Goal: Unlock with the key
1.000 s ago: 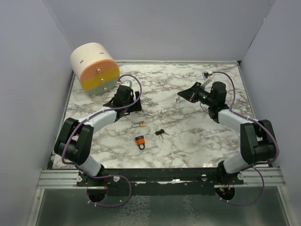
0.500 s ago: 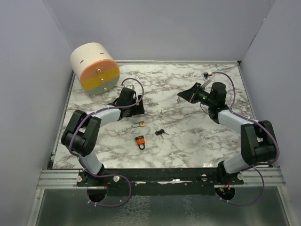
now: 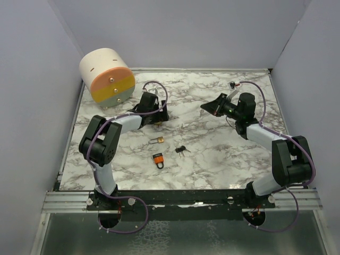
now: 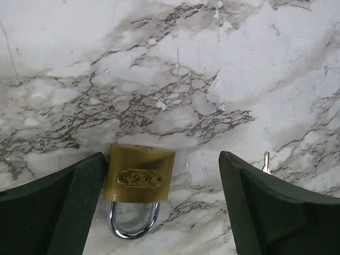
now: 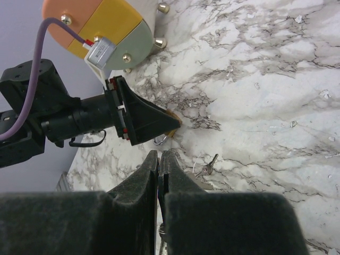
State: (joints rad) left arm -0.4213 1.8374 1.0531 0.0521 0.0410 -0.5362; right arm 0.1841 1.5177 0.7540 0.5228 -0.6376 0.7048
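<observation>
Left gripper [image 4: 161, 156], jaws wide apart, hovers over the small brass padlock [image 4: 139, 178] lying left of centre. The right gripper [image 5: 159, 159] is pinched together with nothing visible in it. This looks like the reaching step; the next move calls for descending and clamping the lock body.

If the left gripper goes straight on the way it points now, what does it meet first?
Probably the brass padlock, lying between the left gripper's open fingers, close to one; otherwise the marble table. Depth is unclear.

Nothing legible (padlock [image 4: 139, 173] stamp blurred).
</observation>
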